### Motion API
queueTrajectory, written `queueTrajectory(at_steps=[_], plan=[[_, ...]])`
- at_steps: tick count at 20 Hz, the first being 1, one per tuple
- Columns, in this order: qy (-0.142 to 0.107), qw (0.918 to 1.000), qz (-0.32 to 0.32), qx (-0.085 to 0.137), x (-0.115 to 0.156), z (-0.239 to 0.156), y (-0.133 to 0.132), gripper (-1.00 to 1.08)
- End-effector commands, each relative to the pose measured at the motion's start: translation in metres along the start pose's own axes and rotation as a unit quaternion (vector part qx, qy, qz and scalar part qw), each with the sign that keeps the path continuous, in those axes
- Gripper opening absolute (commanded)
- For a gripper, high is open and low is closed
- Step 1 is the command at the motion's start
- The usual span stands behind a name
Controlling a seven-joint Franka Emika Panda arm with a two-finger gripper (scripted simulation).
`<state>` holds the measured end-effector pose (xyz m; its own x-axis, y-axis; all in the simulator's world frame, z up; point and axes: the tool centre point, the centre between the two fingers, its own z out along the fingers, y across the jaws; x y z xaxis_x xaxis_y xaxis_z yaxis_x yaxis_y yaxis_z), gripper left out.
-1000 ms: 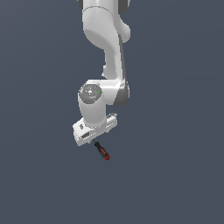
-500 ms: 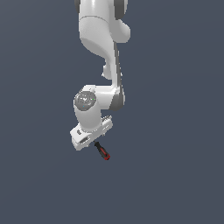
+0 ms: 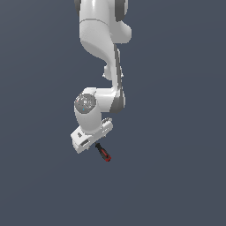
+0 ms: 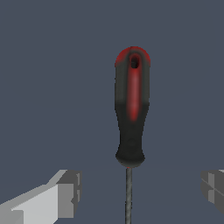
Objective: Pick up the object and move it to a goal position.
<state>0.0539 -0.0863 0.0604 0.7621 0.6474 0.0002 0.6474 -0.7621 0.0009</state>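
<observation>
The screwdriver [image 4: 131,109] has a red-and-black handle and a thin dark shaft [image 4: 128,197]. It lies on the plain dark grey floor. In the exterior view its handle [image 3: 104,153] sticks out from under the white hand. My gripper [image 4: 140,192] is open. Its fingers [image 4: 65,192] stand wide apart on either side of the shaft, and neither touches it. In the exterior view the gripper [image 3: 94,145] is low over the shaft end of the screwdriver, and the shaft is mostly hidden beneath the hand.
The white arm [image 3: 99,39] comes down from the top of the exterior view. The floor [image 3: 176,176] is a flat dark grey surface with no other objects or edges in sight.
The wrist has sunk a little and shifted slightly to the exterior view's left, bringing the hand lower over the screwdriver. The screwdriver has not moved.
</observation>
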Motion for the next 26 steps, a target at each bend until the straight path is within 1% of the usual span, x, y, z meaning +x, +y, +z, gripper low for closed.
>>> queueTrajectory(at_steps=[1, 7, 13, 14, 26], plan=[[0.0, 1.0, 0.0, 0.0, 0.0, 0.008, 0.0, 1.0], [0.0, 1.0, -0.002, 0.0, -0.001, 0.038, -0.001, 1.0], [0.0, 1.0, -0.002, 0.0, 0.0, 0.046, 0.0, 1.0], [0.0, 1.0, -0.002, 0.0, 0.0, 0.046, 0.0, -1.0], [0.0, 1.0, -0.002, 0.001, 0.0, 0.045, -0.001, -1.0]])
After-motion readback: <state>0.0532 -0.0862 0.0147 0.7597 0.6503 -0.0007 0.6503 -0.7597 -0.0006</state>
